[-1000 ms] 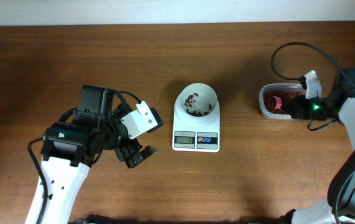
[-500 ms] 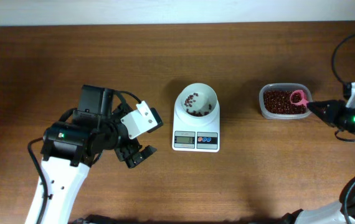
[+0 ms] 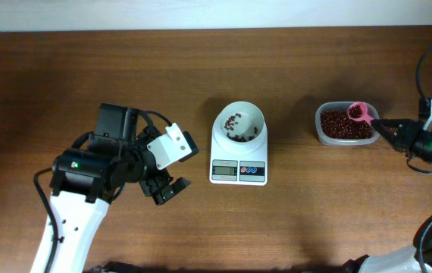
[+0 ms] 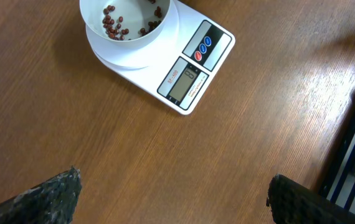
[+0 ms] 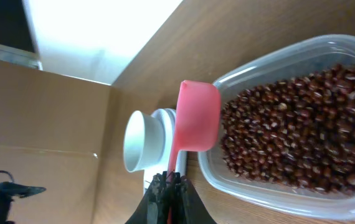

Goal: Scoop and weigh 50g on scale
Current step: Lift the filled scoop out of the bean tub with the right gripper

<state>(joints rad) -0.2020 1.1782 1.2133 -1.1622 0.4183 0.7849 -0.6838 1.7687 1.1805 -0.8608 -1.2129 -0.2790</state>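
The white scale (image 3: 239,168) stands mid-table with a round white bowl (image 3: 239,123) on it, and a few red-brown beans (image 3: 235,136) lie in the bowl. To its right, a clear tub (image 3: 322,133) holds a heap of the same beans (image 3: 341,125). My right gripper (image 3: 386,129) is shut on the handle of a pink scoop (image 3: 359,113), whose cup hangs over the tub's far right corner. In the right wrist view the scoop (image 5: 197,118) sits left of the beans (image 5: 289,130), gripper (image 5: 170,183) below it. My left gripper (image 3: 167,188) stands open and empty, left of the scale (image 4: 190,68).
A pale wall borders the table's far edge (image 3: 216,29). Black cables loop around the right arm (image 3: 428,144). The left arm's body (image 3: 95,167) fills the table's near left.
The right arm drew back to the right and lifted the scoop out of the beans toward the tub's far right corner. The left arm stayed still.
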